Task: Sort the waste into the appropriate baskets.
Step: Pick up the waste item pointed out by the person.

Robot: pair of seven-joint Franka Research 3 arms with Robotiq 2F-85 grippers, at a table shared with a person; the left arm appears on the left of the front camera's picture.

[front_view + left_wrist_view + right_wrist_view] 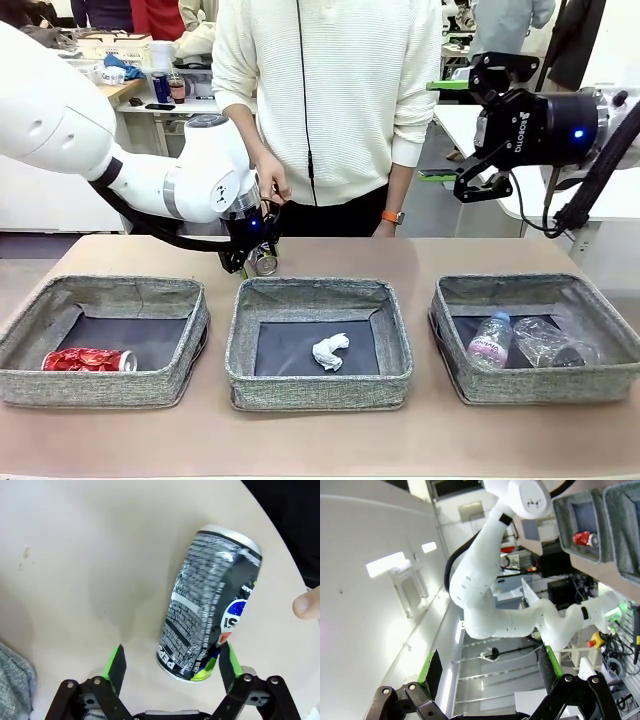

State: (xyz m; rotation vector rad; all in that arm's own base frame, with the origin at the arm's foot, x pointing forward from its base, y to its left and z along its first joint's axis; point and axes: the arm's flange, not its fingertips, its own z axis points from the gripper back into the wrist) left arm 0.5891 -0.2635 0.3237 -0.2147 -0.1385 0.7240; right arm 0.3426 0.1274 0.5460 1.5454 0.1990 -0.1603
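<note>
Dark blue soda can [210,605]: lying on the tabletop [90,555], behind the middle basket [318,342].
Long axis: pointing away from the left claw [170,666], tilted right.
Left claw: pads astride the can's near end, gap remaining; not gripping.
Right claw [478,180]: open, raised, well apart.

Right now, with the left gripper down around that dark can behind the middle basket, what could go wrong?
1. The dark blue soda can lies tilted and off-centre between the left gripper pads: one pad is at its rim, the other stands apart, so closing may roll or squirt it out.
2. The person's hand hovers close by, a fingertip showing in the wrist view; a lift could brush it.
</note>
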